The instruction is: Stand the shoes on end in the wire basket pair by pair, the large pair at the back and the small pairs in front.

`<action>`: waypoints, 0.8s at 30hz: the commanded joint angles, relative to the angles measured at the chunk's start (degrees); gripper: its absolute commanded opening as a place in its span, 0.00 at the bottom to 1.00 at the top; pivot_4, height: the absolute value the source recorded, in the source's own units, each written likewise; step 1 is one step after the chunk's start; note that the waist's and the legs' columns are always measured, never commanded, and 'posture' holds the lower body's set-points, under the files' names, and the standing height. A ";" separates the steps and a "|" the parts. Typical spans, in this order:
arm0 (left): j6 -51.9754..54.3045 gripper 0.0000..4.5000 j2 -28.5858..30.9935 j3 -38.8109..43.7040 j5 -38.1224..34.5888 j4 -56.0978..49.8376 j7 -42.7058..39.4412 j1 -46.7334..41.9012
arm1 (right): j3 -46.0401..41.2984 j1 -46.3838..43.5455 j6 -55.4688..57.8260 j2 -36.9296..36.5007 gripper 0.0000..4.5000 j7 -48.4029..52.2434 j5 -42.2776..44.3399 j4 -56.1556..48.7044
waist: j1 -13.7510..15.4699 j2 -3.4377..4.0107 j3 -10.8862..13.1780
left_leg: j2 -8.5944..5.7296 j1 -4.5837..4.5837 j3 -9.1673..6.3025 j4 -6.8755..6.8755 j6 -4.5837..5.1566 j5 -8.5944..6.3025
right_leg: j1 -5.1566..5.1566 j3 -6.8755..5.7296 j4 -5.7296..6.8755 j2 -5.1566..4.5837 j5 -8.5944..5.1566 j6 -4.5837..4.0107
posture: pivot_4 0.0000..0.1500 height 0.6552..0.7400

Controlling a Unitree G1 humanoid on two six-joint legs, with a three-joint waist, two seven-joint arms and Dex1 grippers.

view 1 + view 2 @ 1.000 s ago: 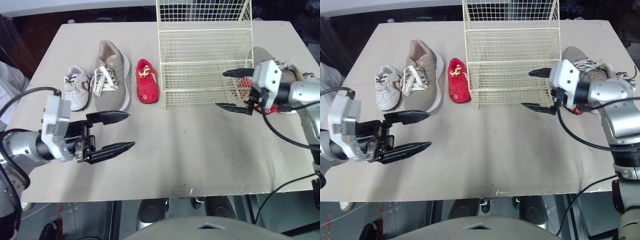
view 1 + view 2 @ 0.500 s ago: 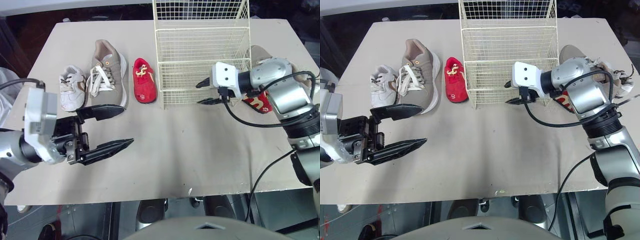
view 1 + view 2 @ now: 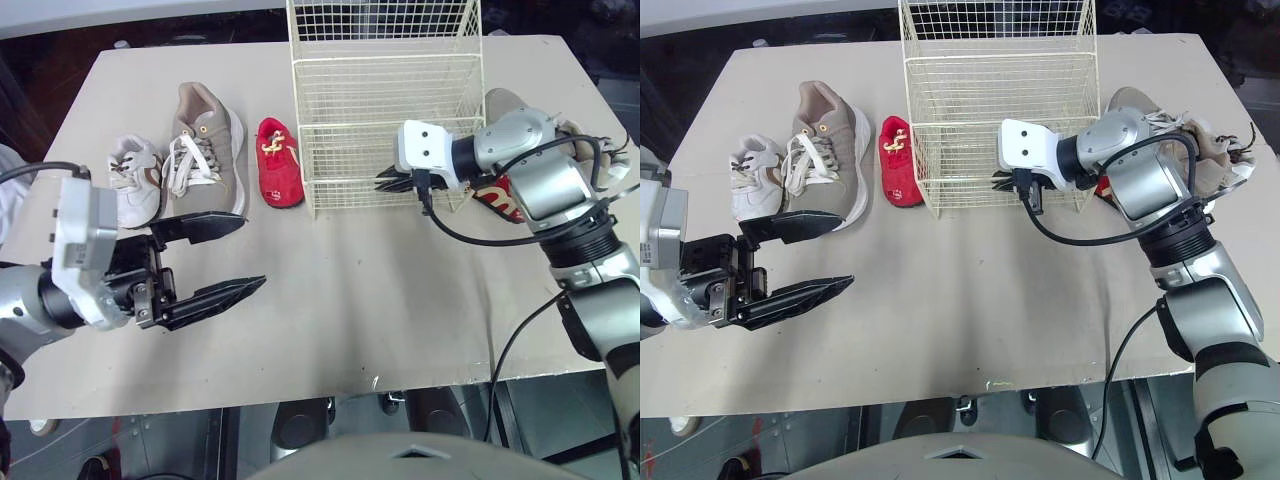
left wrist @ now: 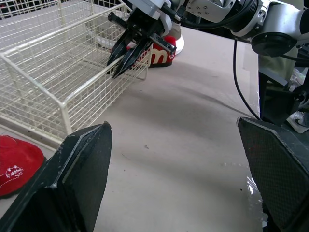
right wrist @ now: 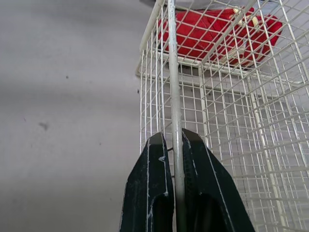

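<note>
Right claw [image 3: 388, 181] clamped on basket [image 3: 380, 62] front wire. Left claw [image 3: 250, 253] apart, nearer the three shoes [image 3: 205, 150] lying lengthwise beyond it.

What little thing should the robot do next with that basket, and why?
Probably let go of the basket: the right gripper is shut on its front wire, the basket is empty, and the shoes lie on the table beside it.
</note>
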 commanded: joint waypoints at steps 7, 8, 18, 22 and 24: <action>-0.65 1.00 0.57 1.88 0.98 0.91 -1.21 -0.58 | -0.35 -1.60 3.75 1.43 0.01 -0.26 -0.09 -4.12 | 0.09 0.01 0.01 | 0.00 0.00 0.00 0.00 0.00 0.00 | 0.00 -0.01 0.00 -0.01 0.00 0.00 | 1.00 0.36; -0.69 1.00 0.50 1.79 1.04 0.96 -1.27 -0.62 | -0.45 -1.55 3.78 1.50 0.01 -0.60 -0.33 -4.22 | 0.11 0.01 0.01 | 0.00 -0.01 0.00 0.00 0.00 0.00 | -0.01 -0.01 0.00 -0.01 0.00 0.00 | 1.00 0.36; -1.33 1.00 -0.29 0.86 0.51 1.43 -1.41 -2.28 | -6.51 1.40 7.71 -2.57 0.59 -1.19 3.64 -11.56 | 0.66 0.02 0.05 | -0.02 -0.05 -0.01 0.00 0.00 0.00 | -0.01 -0.03 -0.01 -0.04 0.00 -0.01 | 1.00 0.36; -0.71 1.00 -0.45 0.60 -1.73 0.76 -0.72 -3.39 | -11.69 4.72 10.13 -7.13 0.98 -1.77 7.10 -18.33 | 1.09 -0.01 0.07 | -0.10 -0.11 -0.04 0.00 0.01 -0.01 | 0.01 -0.10 -0.06 -0.08 0.01 0.01 | 1.00 0.36; -0.44 1.00 -0.35 0.09 -2.98 0.36 -0.32 -4.26 | -15.32 6.91 11.97 -8.37 0.98 -2.91 9.93 -22.67 | 1.03 -0.02 0.08 | -0.09 -0.10 -0.03 0.00 0.01 -0.01 | 0.01 -0.07 -0.07 -0.11 0.00 0.01 | 1.00 0.36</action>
